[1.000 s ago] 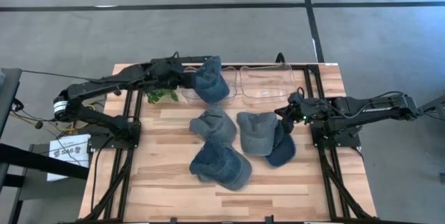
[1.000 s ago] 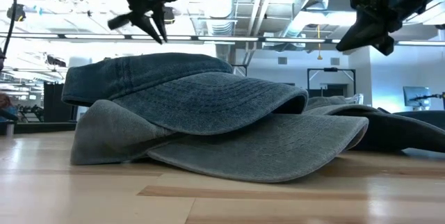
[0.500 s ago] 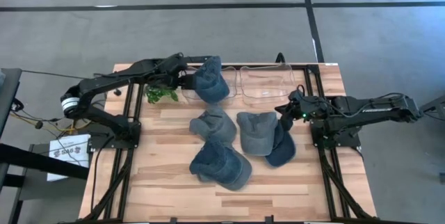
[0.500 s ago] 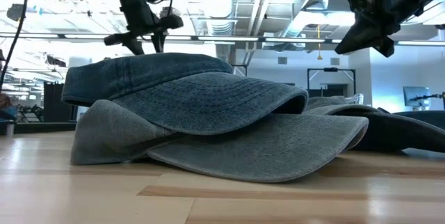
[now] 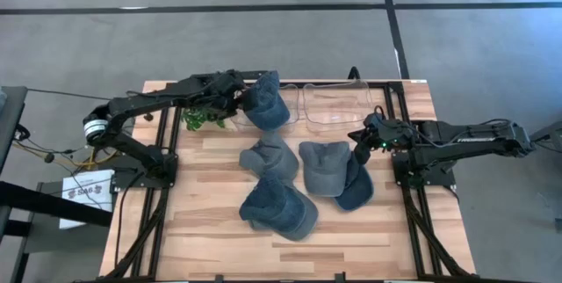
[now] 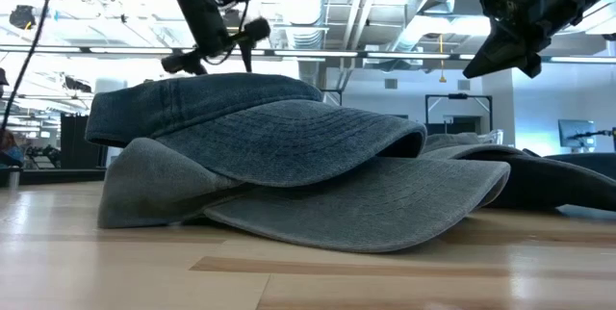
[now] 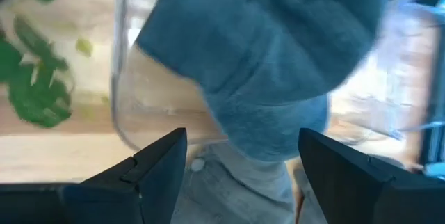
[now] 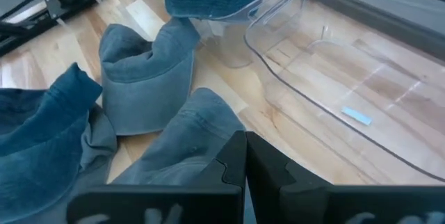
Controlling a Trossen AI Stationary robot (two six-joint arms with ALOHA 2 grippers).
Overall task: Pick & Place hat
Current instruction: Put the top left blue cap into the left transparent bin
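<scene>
The left arm reaches across the far left of the table, its left gripper (image 5: pixel 239 100) spread wide, empty, just beside the blue hat (image 5: pixel 266 100) lying in a clear bin (image 5: pixel 338 105). The right gripper (image 5: pixel 357 139), fingers closed together, hovers over the grey hat (image 5: pixel 323 166)

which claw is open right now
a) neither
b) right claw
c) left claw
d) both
c) The left claw shows its two fingers spread wide in front of the blue denim cap hanging over the clear bin, while the right claw has its fingers pressed together above the caps on the table.
</scene>
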